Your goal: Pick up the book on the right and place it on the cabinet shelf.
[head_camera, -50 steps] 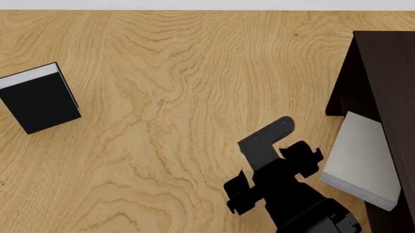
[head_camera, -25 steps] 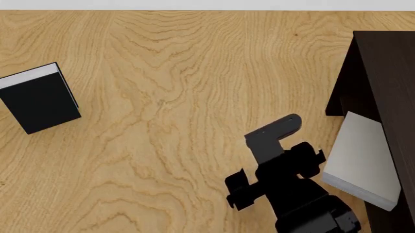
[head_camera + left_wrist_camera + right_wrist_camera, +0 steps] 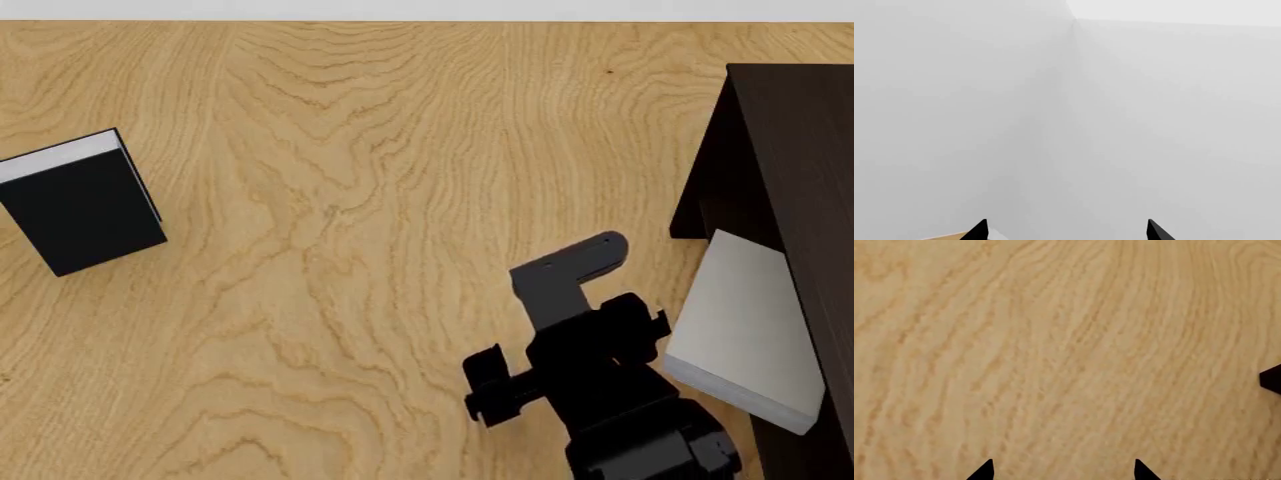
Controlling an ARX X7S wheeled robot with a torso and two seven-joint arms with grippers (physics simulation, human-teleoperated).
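Right claw hangs wide open and empty over the table. At its three o'clock, the book leans in the cabinet.

Sim study/office: wood desk, 2 books, dark cabinet.

surface: wood-grain table | on it: black book far left, dark cabinet far right

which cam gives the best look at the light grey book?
Head view. The light grey book shows there with its cover and white page edge visible, lying partly inside the dark cabinet. The right wrist view shows wooden tabletop and a dark corner at the right edge; the left wrist view shows pale walls and a sliver of wood. Neither catches the book.
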